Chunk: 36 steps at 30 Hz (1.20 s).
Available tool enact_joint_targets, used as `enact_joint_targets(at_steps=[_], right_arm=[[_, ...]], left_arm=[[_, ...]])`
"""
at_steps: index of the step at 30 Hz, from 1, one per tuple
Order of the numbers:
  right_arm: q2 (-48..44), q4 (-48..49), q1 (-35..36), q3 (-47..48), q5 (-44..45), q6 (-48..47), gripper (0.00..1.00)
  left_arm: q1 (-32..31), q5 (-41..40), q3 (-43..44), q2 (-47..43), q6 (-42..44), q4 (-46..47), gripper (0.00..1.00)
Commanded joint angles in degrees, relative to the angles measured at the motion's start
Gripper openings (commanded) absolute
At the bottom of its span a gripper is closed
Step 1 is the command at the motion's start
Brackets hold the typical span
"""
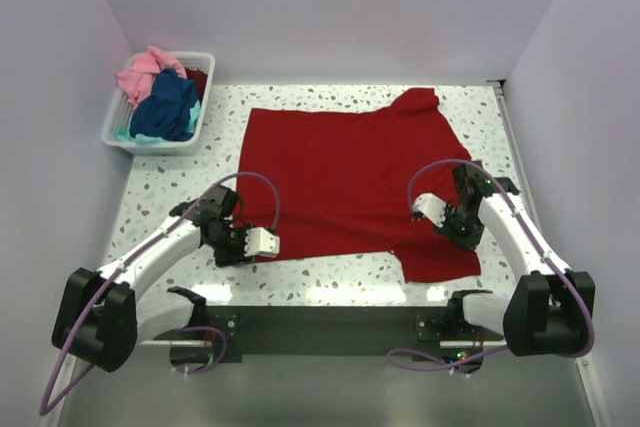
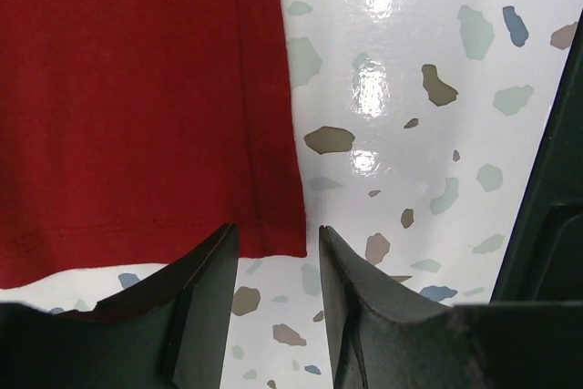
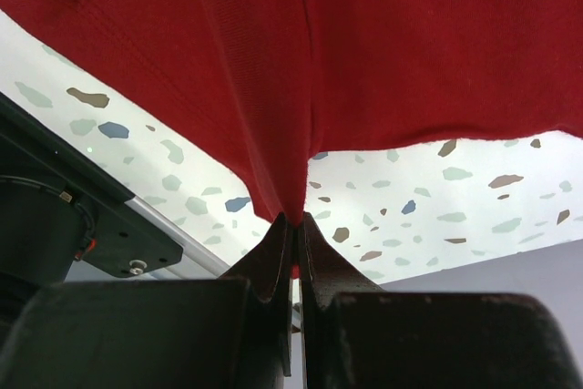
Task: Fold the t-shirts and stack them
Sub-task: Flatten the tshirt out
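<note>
At the far left, the basket [image 1: 207,87] holds the pink t-shirt [image 1: 140,75], the navy t-shirt [image 1: 168,107] and a teal t-shirt [image 1: 125,134] in a heap, waiting their turn. Your left tool [image 2: 273,252] sits low at the near-left corner of the red t-shirt [image 1: 350,182], which lies spread flat across the middle of the table [image 1: 330,287]. Its fingers stand apart, with the hem corner just in front of the gap. It looks lined up to take that corner but grips nothing yet.

Moving right, your right tool [image 3: 293,225] is clamped on the red t-shirt at its near-right side, by the sleeve. The wrist view shows cloth drawn into a tight ridge that runs down into the closed fingertips.

I judge this as the start of fold 1: 2 pinches along the near edge would let you carry that edge over evenly. With only 1 side held, lifting now would likely skew the cloth, so close the left tool on the corner first.
</note>
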Motion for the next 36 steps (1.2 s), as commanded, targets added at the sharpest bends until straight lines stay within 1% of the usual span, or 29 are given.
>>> enact_joint_targets(at_steps=[1, 8, 10, 11, 12, 14, 15, 18, 22, 23, 27, 31, 32, 36], right_arm=[[-0.1, 0.2, -0.2, 1.6, -0.1, -0.1, 0.00], [0.7, 0.4, -0.2, 1.3, 0.3, 0.0, 0.00], [1.3, 0.8, -0.2, 1.3, 0.4, 0.2, 0.00], [1.3, 0.9, -0.2, 1.2, 0.4, 0.2, 0.00], [1.6, 1.1, -0.2, 1.1, 0.4, 0.2, 0.00], [1.8, 1.3, -0.2, 1.0, 0.5, 0.3, 0.00], [1.9, 1.2, -0.2, 1.0, 0.5, 0.4, 0.00], [1.3, 0.2, -0.2, 1.2, 0.5, 0.3, 0.00], [-1.1, -1.6, -0.3, 0.7, 1.5, -1.1, 0.00], [-1.6, -1.8, -0.9, 0.6, 1.6, -1.4, 0.00], [-2.0, -3.2, -2.4, 1.2, 1.6, -3.0, 0.00], [-0.2, -4.6, -2.4, 4.1, 0.8, -3.6, 0.00], [0.3, -4.7, -3.8, 5.5, 0.8, -3.8, 0.00], [4.3, -4.7, -4.2, 9.7, 0.8, -4.7, 0.00]], left_arm=[[-0.5, -1.0, -2.8, -0.9, 1.7, 1.8, 0.46], [-0.8, -3.4, -5.9, -0.7, 1.2, 7.9, 0.47], [-1.2, -4.0, -7.9, -0.5, 1.6, 8.8, 0.45], [-1.3, -4.7, -8.6, -0.4, 1.9, 9.4, 0.43], [-1.4, -4.9, -9.8, -0.3, 2.7, 9.3, 0.34], [-1.6, -4.9, -10.2, -0.5, 3.4, 7.4, 0.22], [-1.6, -5.0, -9.6, -1.3, 4.1, 6.6, 0.10], [-1.6, -5.2, -7.4, -5.0, 6.1, 2.4, 0.00], [-1.4, -3.7, -3.2, -7.7, 7.9, -4.8, 0.00], [-1.3, -2.7, -2.3, -8.1, 7.1, -6.7, 0.00], [2.8, 0.9, 3.8, -8.1, 8.6, -11.8, 0.00], [5.3, 2.1, 7.1, -6.3, 9.5, -13.6, 0.00], [5.8, 2.4, 7.6, -5.8, 9.6, -13.6, 0.00], [7.1, 3.0, 11.9, -2.1, 8.7, -12.9, 0.00]])
